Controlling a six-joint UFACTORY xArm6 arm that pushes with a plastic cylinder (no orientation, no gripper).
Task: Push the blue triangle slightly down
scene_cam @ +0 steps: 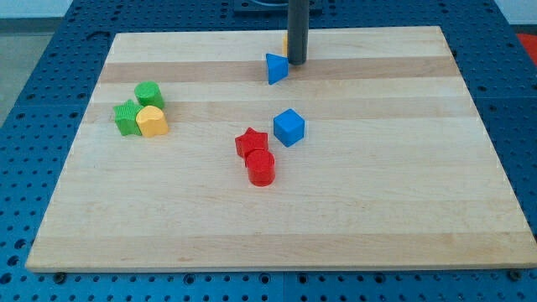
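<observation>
While no writing shows, my tip [297, 61] stands just beside the blue triangle [276, 68].

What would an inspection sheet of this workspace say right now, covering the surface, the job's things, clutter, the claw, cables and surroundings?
Surface: pale wooden board, flat, unmarked.
Job's things: blue triangle near the view's top, just left of my tip; whether they touch cannot be told.
Clutter: blue cube mid-board; red star against red cylinder; green cylinder, a second green block and yellow block clustered at the view's left; an orange-yellow block mostly hidden behind the rod.
Claw: none fitted; a dark rod only.
Cables: nothing seen.
Surroundings: blue perforated table around the board.
</observation>
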